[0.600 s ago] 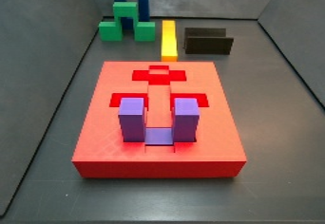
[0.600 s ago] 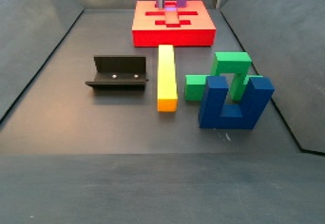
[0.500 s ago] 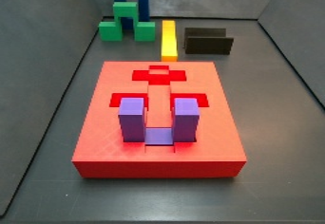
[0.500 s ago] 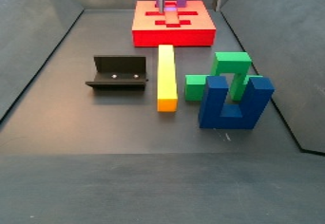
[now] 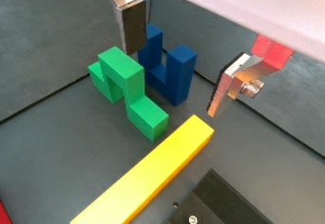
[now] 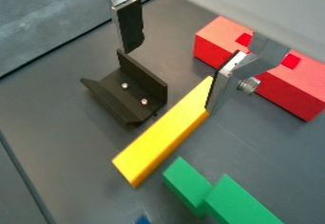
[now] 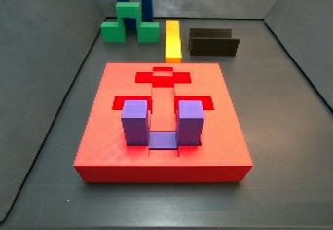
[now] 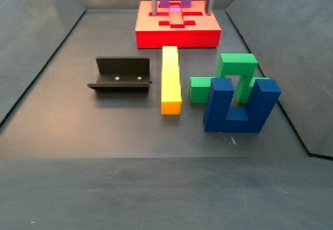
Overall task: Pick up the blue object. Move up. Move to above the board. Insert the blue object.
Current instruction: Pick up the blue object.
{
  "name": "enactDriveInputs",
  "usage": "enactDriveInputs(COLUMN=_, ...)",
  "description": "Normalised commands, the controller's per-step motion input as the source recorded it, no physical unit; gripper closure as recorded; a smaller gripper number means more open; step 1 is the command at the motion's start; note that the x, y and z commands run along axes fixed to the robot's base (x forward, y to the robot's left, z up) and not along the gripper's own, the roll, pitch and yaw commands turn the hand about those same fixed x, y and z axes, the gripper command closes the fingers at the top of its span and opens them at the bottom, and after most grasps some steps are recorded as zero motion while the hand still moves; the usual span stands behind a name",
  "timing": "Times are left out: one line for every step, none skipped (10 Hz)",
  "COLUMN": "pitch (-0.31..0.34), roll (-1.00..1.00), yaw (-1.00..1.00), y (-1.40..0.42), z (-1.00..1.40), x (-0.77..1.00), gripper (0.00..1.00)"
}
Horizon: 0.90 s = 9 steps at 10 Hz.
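Hand [image 5: 178, 62] open, nothing between the fingers; its body is cut off in both wrist views. Blue object [image 5: 166, 65] sits off to its side, green block [image 5: 127, 87] touching one side, bare table [image 5: 45, 38] beyond.

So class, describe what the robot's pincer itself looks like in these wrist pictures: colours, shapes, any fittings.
The pincer has two flat silver plate fingers lined with dark pads in both wrist views. One finger carries a small silver bolt fitting on its side. No cables or markings show. Above the floor, its fingers are spread with nothing between them.
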Motion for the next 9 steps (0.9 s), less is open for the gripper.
enactDriveInputs(pitch=-0.004, roll=0.00, yaw=-0.02, y=0.38, z=-0.07, x=0.04, gripper=0.00)
enactDriveInputs(pitch=0.000, roll=0.00, yaw=-0.01, y=0.39, z=-0.15, x=0.09, gripper=0.00)
enactDriveInputs(pitch=-0.047, roll=0.00, yaw=-0.03, y=0.42, z=-0.17, x=0.00, gripper=0.00)
enactDriveInputs(pitch=-0.026, roll=0.00, yaw=-0.02, y=0.30, z=-0.16, x=0.07, gripper=0.00)
enactDriveInputs(pitch=0.000, roll=0.02, yaw=-0.04, y=0.27, z=-0.18, x=0.14, gripper=0.00)
enactDriveInputs(pitch=-0.021, roll=0.04, yaw=-0.13, y=0.37, z=-0.19, x=0.00, gripper=0.00)
enactDriveInputs(pitch=-0.029, roll=0.00, yaw=-0.11, y=0.51, z=-0.24, x=0.00, gripper=0.00)
enactDriveInputs(pitch=-0.081, roll=0.00, yaw=-0.10, y=0.54, z=-0.27, x=-0.15, gripper=0.00)
enactDriveInputs(pitch=-0.111, roll=-0.01, yaw=-0.17, y=0.55, z=-0.29, x=-0.43, gripper=0.00)
